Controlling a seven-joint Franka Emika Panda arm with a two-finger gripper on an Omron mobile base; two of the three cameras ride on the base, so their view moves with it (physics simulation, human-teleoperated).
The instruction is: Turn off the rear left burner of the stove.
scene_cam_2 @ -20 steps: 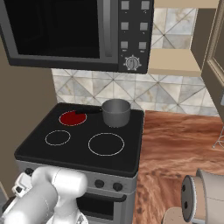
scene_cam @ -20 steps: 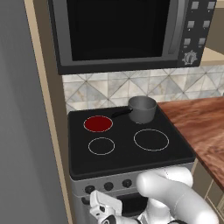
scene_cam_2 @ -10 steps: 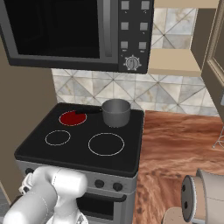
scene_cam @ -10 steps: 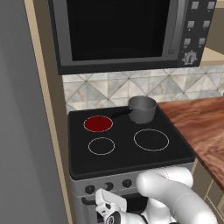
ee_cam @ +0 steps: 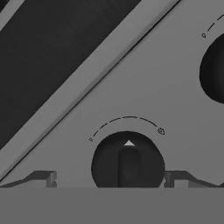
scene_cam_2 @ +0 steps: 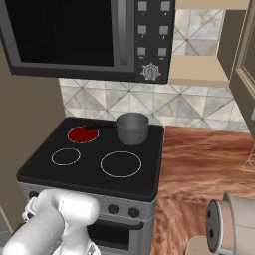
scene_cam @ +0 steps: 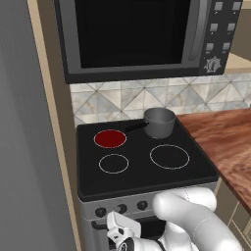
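Stove [scene_cam: 147,188]: flat glossy black glass top marked with thin white rings, over a matte grey steel front panel carrying a row of small round black knobs. Rear left burner [scene_cam: 110,138] is a small round zone at the back left of the glass, glowing solid red; the ring in front of it and the larger ring at front right are plain black inside.

Saucepan [scene_cam: 159,122]: grey, cylindrical, matte, standing on the rear right zone, its dark handle pointing left toward the red burner and ending near its rim. Interior reads dark; contents cannot be told.

Microwave [scene_cam: 142,34], dark with a grey button panel, hangs above the cooktop. Tiled backsplash with a diamond pattern behind. Wooden counter [scene_cam_2: 199,174] abuts the stove's right edge; a tan wall panel closes its left edge, so there is little open room on that side.

Gripper [ee_cam: 109,179] is low at the front panel, released, jaws spread wide. In the hand view a round black knob [ee_cam: 127,159] with a raised centre bar and a white pointer mark sits between the two fingertips [ee_cam: 48,178], one on each side, with a clear gap only on the left. A second knob [ee_cam: 214,70] lies toward the upper right.
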